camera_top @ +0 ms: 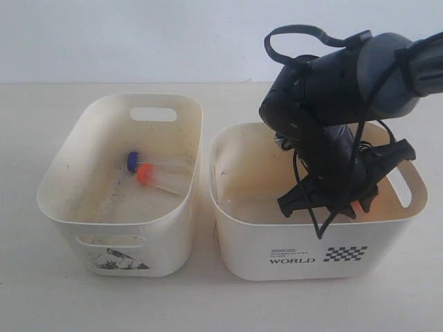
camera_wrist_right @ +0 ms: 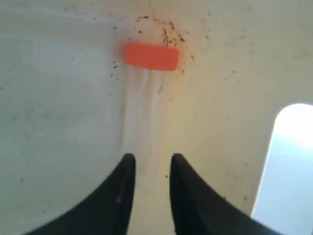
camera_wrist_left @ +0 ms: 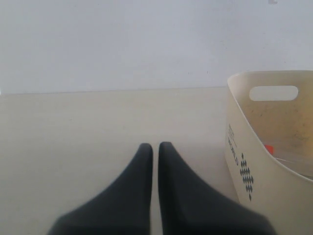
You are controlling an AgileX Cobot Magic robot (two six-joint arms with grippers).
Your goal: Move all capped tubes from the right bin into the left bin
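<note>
The right gripper (camera_wrist_right: 150,159) held its fingers slightly parted inside the right bin (camera_wrist_right: 220,98), the orange-capped tube (camera_wrist_right: 144,98) lying just beyond their tips with bare floor either side. The left gripper (camera_wrist_left: 155,147) had its fingers pressed together over open table (camera_wrist_left: 73,127).

Bare robot test bench here, lab-style: a plain pale table (camera_top: 228,304) against a blank white wall (camera_top: 138,34). A black cabled arm (camera_top: 332,90) works over grimy cream bins (camera_top: 277,235) holding capped tubes (camera_top: 159,176).
</note>
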